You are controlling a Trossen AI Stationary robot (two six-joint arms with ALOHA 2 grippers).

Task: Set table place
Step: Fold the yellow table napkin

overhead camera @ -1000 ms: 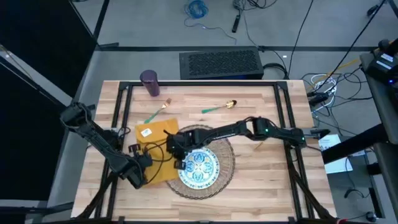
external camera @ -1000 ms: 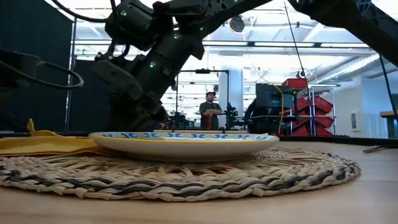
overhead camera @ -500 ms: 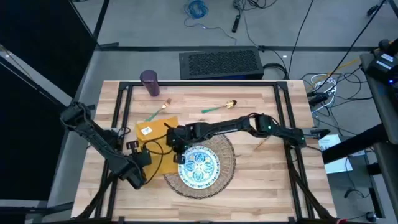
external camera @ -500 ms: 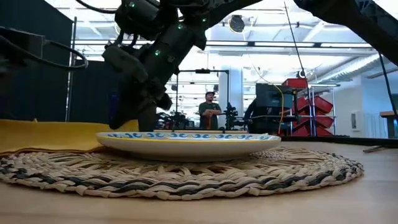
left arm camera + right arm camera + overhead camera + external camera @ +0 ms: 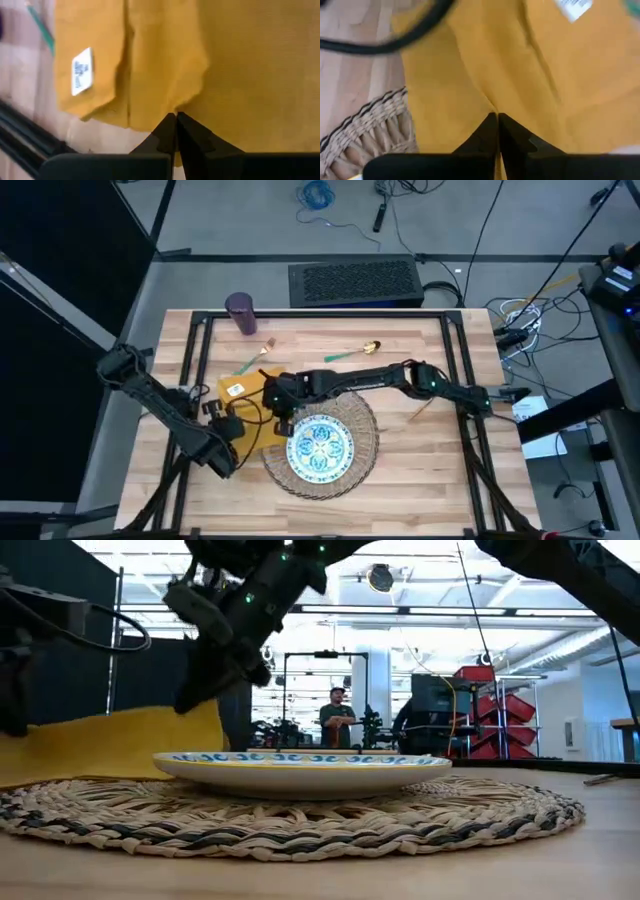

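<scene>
Mustard-yellow napkin pinched at two edges and lifted off the counter, held between both tools. Left tool clamped on the napkin's near edge, fingertips pressed together over a fold of cloth in the left wrist view (napkin filling most of that picture, a small white label sewn near one corner). Right tool clamped likewise on the edge next to the placemat, fingers shut on a crease in the right wrist view, with napkin ahead and the woven rim of the placemat just beside it. In the low view, napkin raised as a slanted yellow sheet, higher toward the right tool and sagging toward the left side, behind the plate. Cloth plain, slightly creased, folded along one side. Round straw placemat toward the middle of the counter, nearer the front edge, carrying the white plate with a teal floral pattern; plate sitting flat on the braided mat. Napkin overlapping or touching the mat's left rim (hard to say which). Purple cup upright at the far left corner. Fork with teal handle lying near the far edge, just beyond the napkin; spoon farther along toward the middle of that edge, well apart from the mat. A person standing in the room beyond the counter.
</scene>
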